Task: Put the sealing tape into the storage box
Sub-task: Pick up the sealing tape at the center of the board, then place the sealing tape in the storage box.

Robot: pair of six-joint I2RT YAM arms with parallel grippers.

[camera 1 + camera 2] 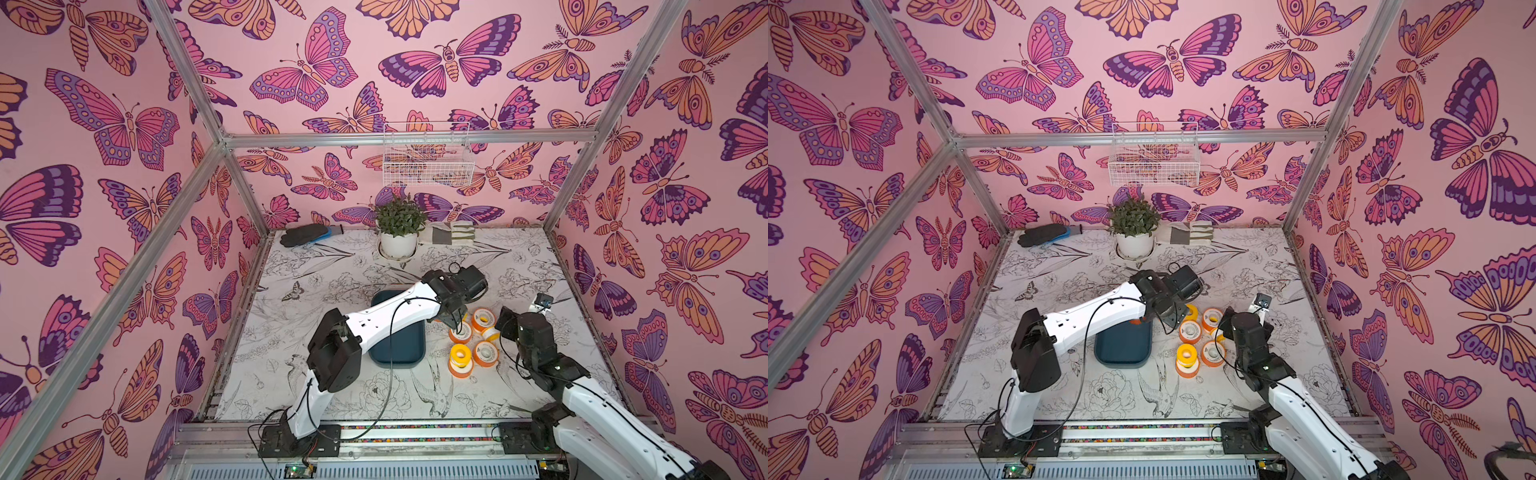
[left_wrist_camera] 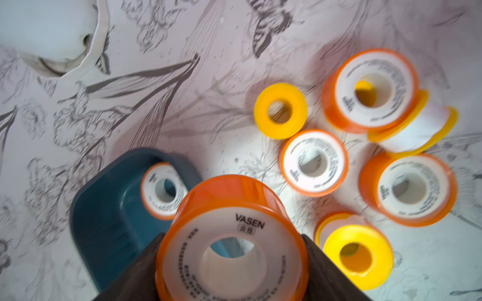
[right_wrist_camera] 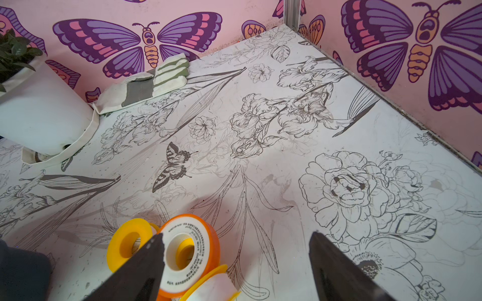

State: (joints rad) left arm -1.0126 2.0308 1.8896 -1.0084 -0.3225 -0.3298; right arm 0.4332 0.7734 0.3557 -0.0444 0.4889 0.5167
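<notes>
— Orange rim, white face: the held spool sits clamped in the left pincer, a dark jaw on each side, centre hole facing the wrist camera. Why grip it that way?
— I'd say because the orange plastic is stiff. The jaws bear on that, not on the soft tape. Teal shows through the hole, so I judge it hangs about over the edge of the storage box, clear of the counter.
— Anything in the box?
— One boxed spool, lying flat. Sensible, I think: the tray is shallow, and a spool on its rim could roll.
— And outside?
— The loose spools bunch just beside the box in both top views, mostly flat. In the left wrist view a tilted spool leans on a yellow-flanged spool lying on its side.
— The other arm?
— The right pincer stands wide, nothing between its jaws. It is low over the counter on the side of that bunch away from the box, next to an orange spool. It is probably placed there to take one without crossing the left arm.
— Risk?
— Letting go too high: a round spool could bounce off the boxed one or over the low wall. Lower first, then open.
</notes>
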